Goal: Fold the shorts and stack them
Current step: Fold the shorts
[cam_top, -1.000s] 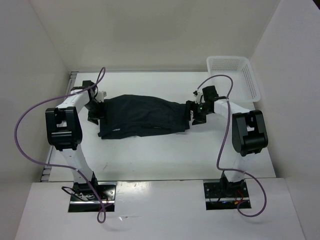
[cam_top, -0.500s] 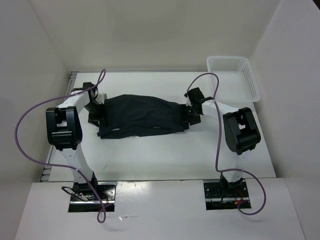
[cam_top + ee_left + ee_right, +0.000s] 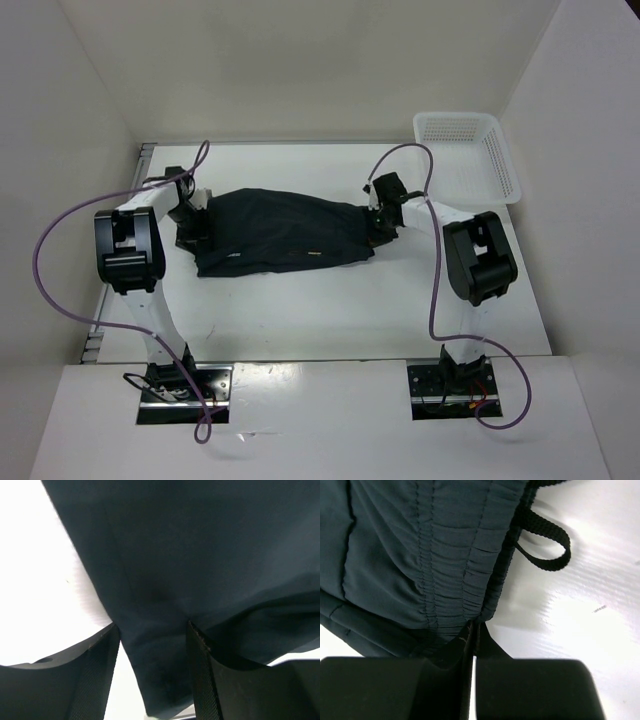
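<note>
One shorts (image 3: 280, 232) edge pinched — right fingers (image 3: 535, 690); left fingers (image 3: 95, 680) straddle cloth.

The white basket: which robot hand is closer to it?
The right one. The right gripper is at the right end of the shorts, below and left of the basket in the top view. The left gripper is at the other end, farther away.

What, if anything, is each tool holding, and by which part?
The right tool is shut on the shorts at the edge of the gathered waistband. The left tool holds nothing: its open jaws straddle the cloth at the opposite end.
</note>
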Robot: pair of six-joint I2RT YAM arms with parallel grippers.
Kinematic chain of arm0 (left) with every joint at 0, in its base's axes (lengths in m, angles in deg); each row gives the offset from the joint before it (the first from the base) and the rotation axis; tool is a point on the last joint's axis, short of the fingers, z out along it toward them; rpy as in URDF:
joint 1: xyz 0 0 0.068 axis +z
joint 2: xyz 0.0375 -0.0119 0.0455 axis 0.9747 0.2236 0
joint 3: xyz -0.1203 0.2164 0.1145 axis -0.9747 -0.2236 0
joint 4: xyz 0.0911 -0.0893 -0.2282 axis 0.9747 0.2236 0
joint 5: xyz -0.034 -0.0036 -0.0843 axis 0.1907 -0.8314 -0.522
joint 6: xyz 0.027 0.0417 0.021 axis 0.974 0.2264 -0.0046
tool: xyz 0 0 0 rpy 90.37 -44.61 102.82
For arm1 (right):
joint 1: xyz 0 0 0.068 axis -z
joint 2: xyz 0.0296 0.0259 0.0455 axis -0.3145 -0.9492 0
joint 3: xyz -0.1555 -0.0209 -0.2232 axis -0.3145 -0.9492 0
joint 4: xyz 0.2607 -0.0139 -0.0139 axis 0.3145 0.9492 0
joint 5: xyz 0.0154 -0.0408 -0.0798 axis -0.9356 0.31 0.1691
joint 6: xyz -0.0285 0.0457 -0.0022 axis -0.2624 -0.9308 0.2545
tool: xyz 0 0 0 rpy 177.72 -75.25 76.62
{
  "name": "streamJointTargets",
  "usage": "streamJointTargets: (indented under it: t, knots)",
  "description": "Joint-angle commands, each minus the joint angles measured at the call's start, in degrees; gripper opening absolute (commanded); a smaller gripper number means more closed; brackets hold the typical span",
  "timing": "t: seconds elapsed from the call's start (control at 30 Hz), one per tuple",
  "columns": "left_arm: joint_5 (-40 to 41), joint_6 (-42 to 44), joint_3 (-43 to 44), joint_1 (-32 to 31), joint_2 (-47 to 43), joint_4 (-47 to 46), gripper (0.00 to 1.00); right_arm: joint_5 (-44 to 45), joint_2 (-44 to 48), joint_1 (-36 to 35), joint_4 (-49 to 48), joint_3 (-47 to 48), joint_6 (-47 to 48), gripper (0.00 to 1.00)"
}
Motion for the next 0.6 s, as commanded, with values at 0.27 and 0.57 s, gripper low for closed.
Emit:
streamJointTargets:
  t: [0.27,0.57]
  knots:
    - [-1.39,0.23,7.88,1.39,2.46,-1.13,0.8,-6.27,2.0,3.95,4.99,7.89,10.29,0.0]
    - [-7.01,0.23,13.51,1.39,6.41,-1.13,0.8,-6.28,9.39,5.54,9.57,7.89,15.48,0.0]
